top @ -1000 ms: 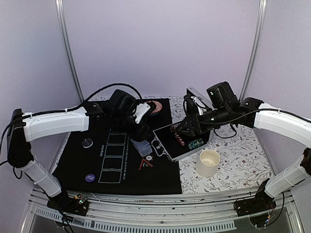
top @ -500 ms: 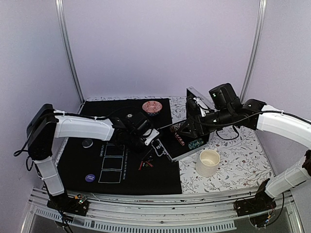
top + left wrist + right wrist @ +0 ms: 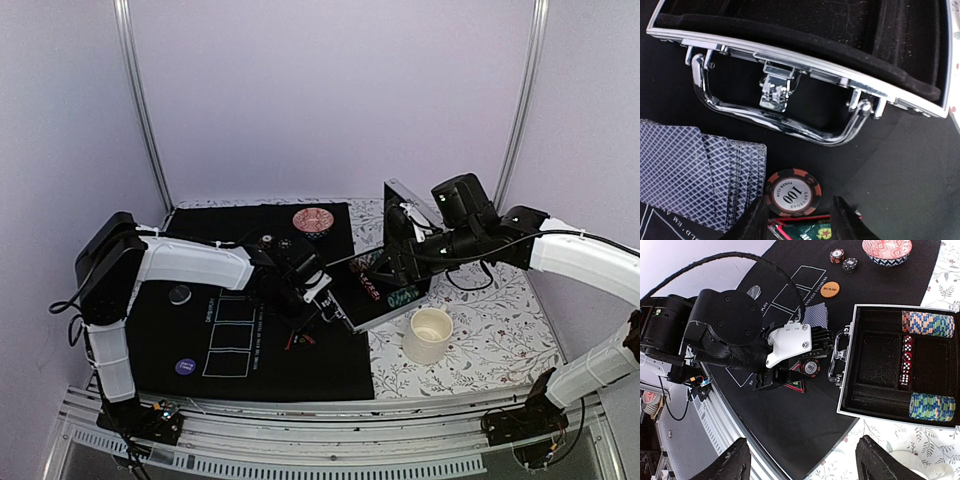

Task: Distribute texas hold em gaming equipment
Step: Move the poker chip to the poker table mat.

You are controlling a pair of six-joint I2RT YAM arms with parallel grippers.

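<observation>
My left claw [image 3: 800, 212] is half spread and grasping nothing that I can see. Its fingers [image 3: 756, 220] stand low over the mat [image 3: 160, 330] on either side of the red-and-black chip [image 3: 792, 192]. That chip lies flat and face up about the middle of the desk [image 3: 480, 330], and I cannot tell whether a pad already touches its rim. I judge the step in hand to be picking up this chip to deal it to a place on the mat. To do that well I want the chip centred between the fingers, so both meet its rim together and neither flicks it sideways. The marker [image 3: 796, 385] lies just beside the chip on the side away from the case, about under my fingertips. I should therefore close low but lightly and lift straight up, or I may drag it along. The cards [image 3: 695, 175] are fanned just beside the chip toward the far edge, and a sideways slide could scatter them. Toward the right edge sits the handle [image 3: 810, 136] of the open case [image 3: 805, 57], near enough to catch if I swing that way. My right claw [image 3: 807, 462] hangs released and empty above the case.
</observation>
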